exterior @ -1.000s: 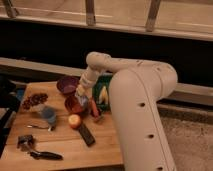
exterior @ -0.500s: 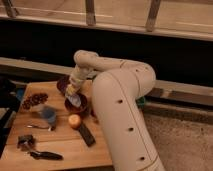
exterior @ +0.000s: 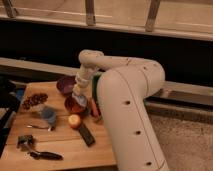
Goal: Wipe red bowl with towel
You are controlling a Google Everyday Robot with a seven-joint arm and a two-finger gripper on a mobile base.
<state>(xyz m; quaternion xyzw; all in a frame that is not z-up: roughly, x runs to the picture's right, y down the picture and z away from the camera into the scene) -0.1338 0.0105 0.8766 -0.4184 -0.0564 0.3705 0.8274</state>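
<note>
Over the last second the arm has shifted only a little sideways at about the same height, and the gripper [exterior: 79, 95] still sits low over the red bowl [exterior: 75, 105]. A pale bluish towel [exterior: 78, 92] hangs at its tip, its end down in the bowl. That puts the wipe under way, by my reading: the towel was already down in the bowl a moment ago.

From the left, a heap of dark red fruit, perhaps grapes [exterior: 34, 100], lies on the wooden table [exterior: 75, 147], in no dish I can make out. A small blue cup [exterior: 49, 116] stands next to it, its contents hidden. Farther back a purple bowl [exterior: 65, 85] sits just behind the red one; its inside looks dark and I cannot tell what it holds. The red bowl seems to hold only the towel's end. The fingers are wrapped in cloth, so how far the jaws stand apart I cannot tell.
</note>
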